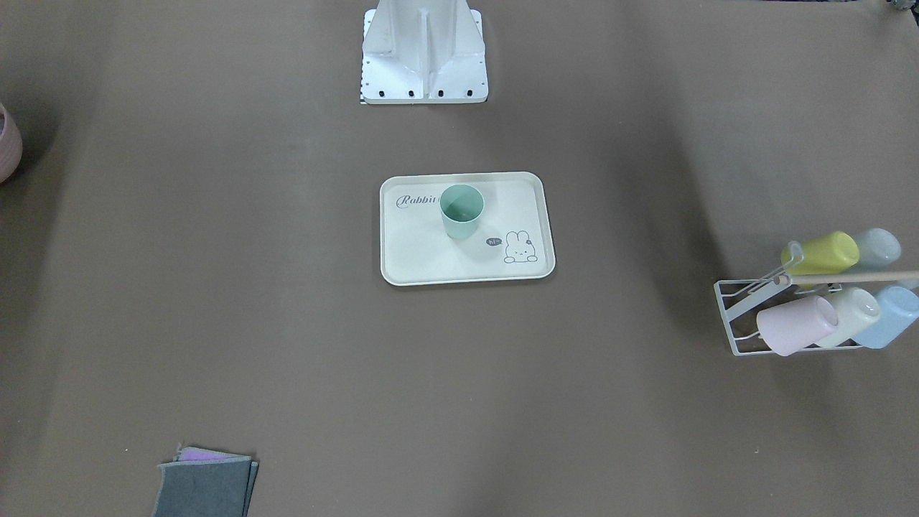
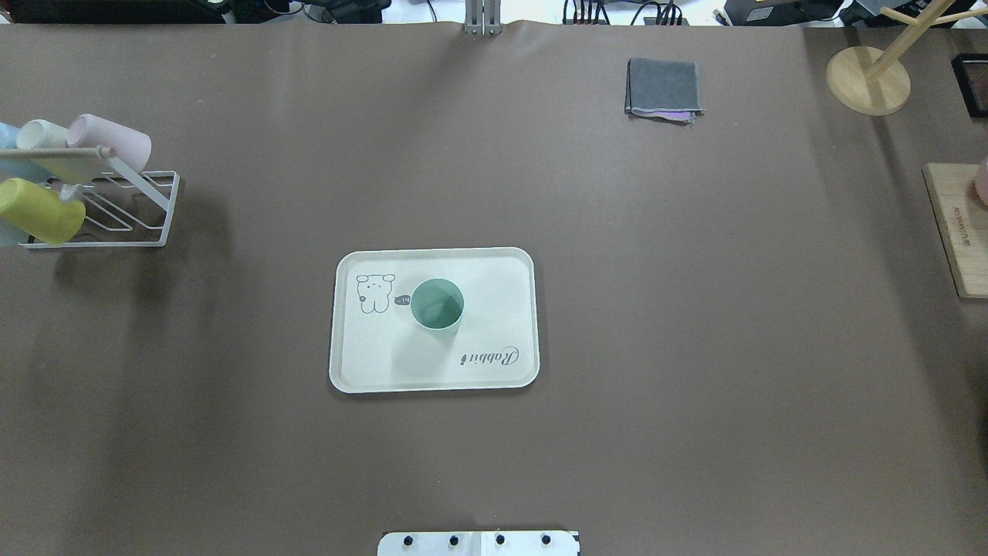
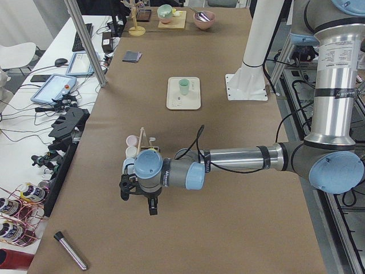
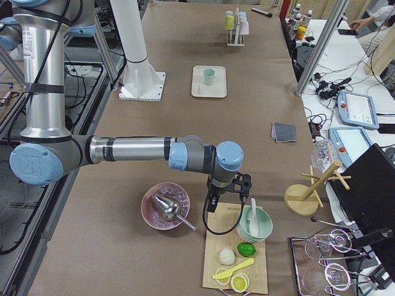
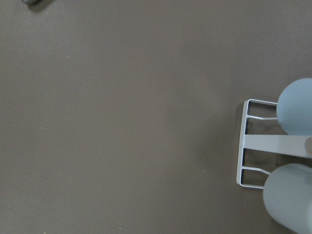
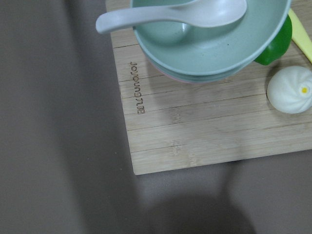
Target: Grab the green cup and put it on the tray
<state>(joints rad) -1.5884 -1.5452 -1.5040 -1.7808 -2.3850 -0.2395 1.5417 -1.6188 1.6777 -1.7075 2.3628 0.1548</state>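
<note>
While the overhead view shows the small muted-green plastic tumbler (image 2: pixel 437 304) standing upright on the cream rectangular plastic tray (image 2: pixel 494 266), with its open mouth up and its long axis vertical, no gripper appears there or in the front-facing view. The tumbler stands near the tray's middle, between the bunny drawing and the "Rabbit" script. Only the side views show the arms. The left gripper (image 3: pixel 137 200) hangs well apart from the tumbler, at the table's left end; its wrist camera sees the white wire rack (image 5: pixel 263 142) with pale cups and bare table. The right gripper (image 4: pixel 227 194) hangs well apart at the other end, near the wooden board (image 6: pixel 195 131) with the pale green bowl (image 6: pixel 219 48). Both pairs of jaws are wide apart
</note>
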